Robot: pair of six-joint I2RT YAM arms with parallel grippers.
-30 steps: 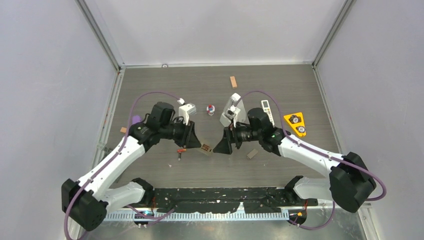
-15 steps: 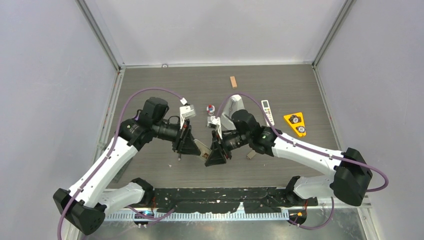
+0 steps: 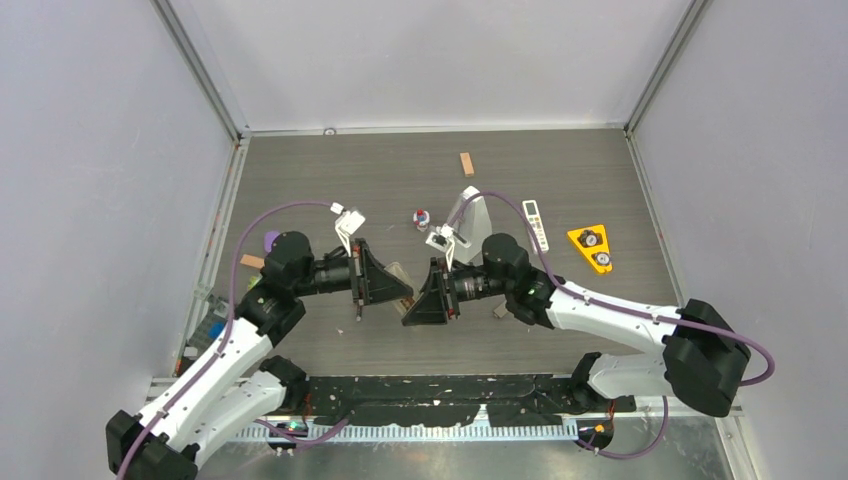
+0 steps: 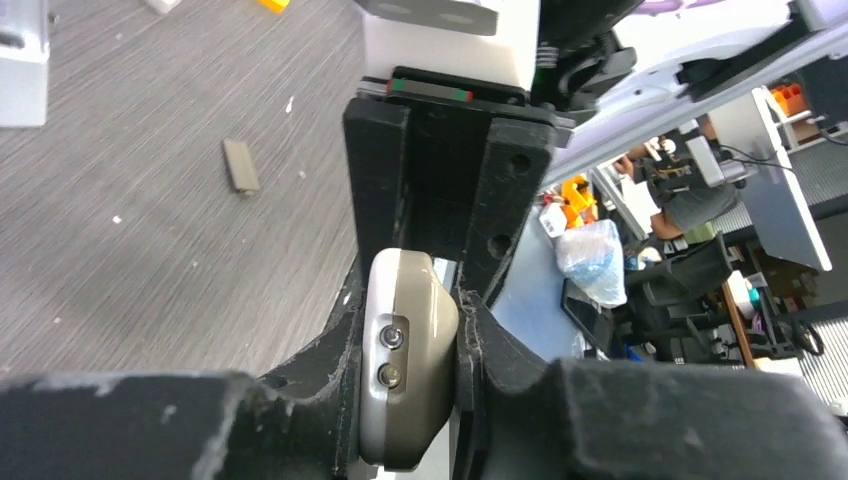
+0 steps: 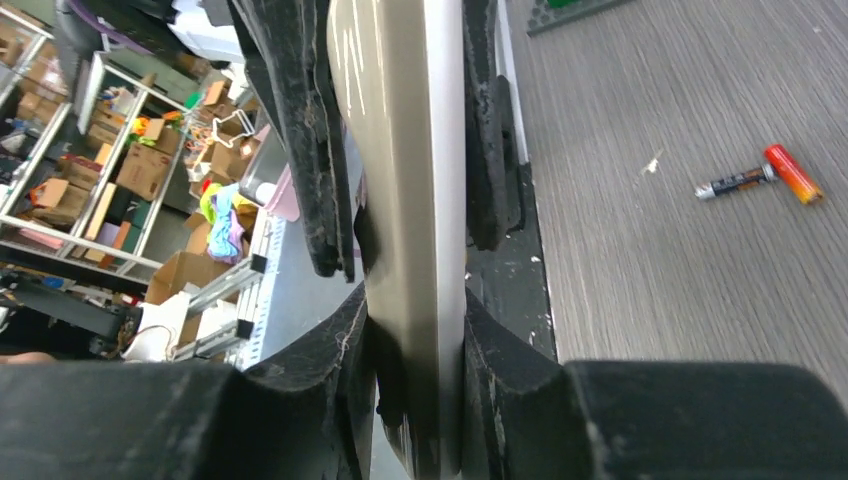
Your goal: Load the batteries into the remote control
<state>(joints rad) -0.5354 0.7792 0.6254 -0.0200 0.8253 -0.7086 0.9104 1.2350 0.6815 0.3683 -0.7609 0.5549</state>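
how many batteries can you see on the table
2. A dark one and a red-orange one lie nearly in a T on the table, seen from the right wrist. Others may be hidden.

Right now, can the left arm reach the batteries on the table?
Probably not yet: left gripper and right gripper are both shut on the remote control. The batteries themselves lie uncovered.

- The left arm (image 3: pixel 225 345) and right arm (image 3: pixel 610 305) had white shells and black joints.
- A purple cable (image 3: pixel 290 207) ran along each.
- The left gripper (image 4: pixel 410 310) and right gripper (image 5: pixel 415 310) were matte black, rough-surfaced.
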